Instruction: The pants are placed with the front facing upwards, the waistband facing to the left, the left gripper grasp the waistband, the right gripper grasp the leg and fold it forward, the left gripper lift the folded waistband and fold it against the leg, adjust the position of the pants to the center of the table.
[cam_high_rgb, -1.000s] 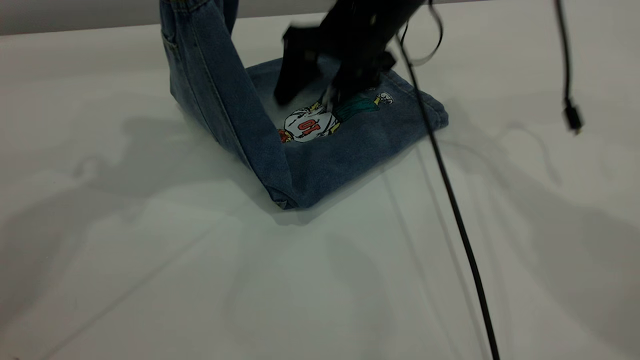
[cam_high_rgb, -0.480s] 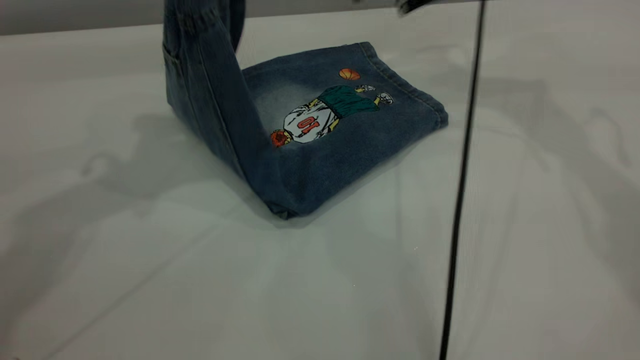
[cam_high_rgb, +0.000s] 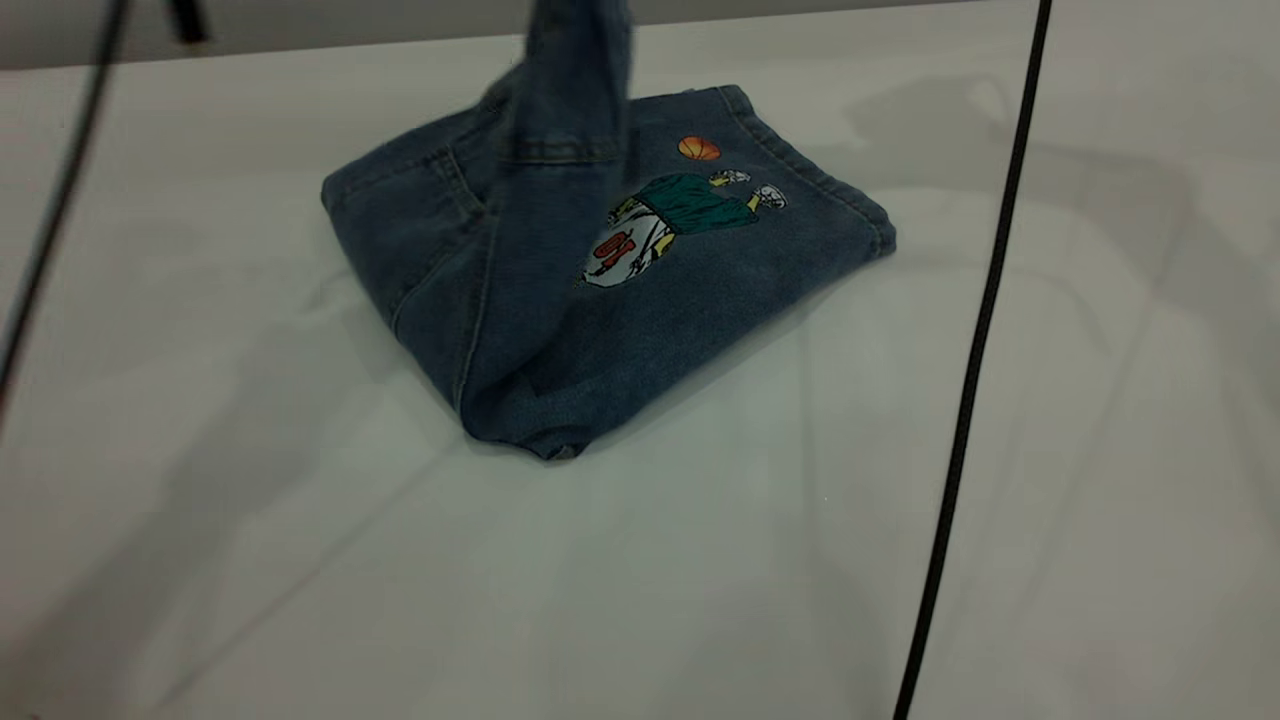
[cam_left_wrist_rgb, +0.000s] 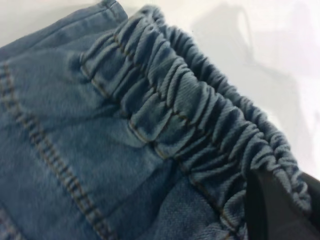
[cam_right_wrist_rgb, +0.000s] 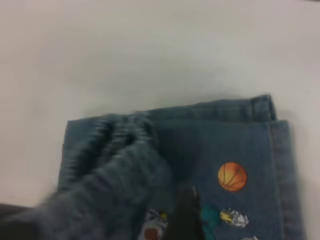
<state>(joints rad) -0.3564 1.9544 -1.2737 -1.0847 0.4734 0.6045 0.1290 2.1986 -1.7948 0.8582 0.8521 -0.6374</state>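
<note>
The pants (cam_high_rgb: 700, 290) lie folded on the white table (cam_high_rgb: 300, 560), the leg (cam_high_rgb: 780, 200) with its cartoon player and orange ball facing up. A strip of denim (cam_high_rgb: 575, 90) rises from the fold and leaves the exterior view at the top. In the left wrist view my left gripper (cam_left_wrist_rgb: 292, 192) is shut on the ruched waistband (cam_left_wrist_rgb: 200, 100). My right gripper (cam_right_wrist_rgb: 184, 214) shows only as a dark shape above the pants (cam_right_wrist_rgb: 235, 140), holding nothing I can see. Neither gripper appears in the exterior view.
A black cable (cam_high_rgb: 965, 400) hangs down across the right side of the table. Another cable (cam_high_rgb: 50, 220) crosses the left edge. Bare table surrounds the pants on all sides.
The lifted waistband has swung right, over the leg, and the raised panel has sunk onto the pants. The right gripper, on the leg a second ago, has risen out of the exterior view.
</note>
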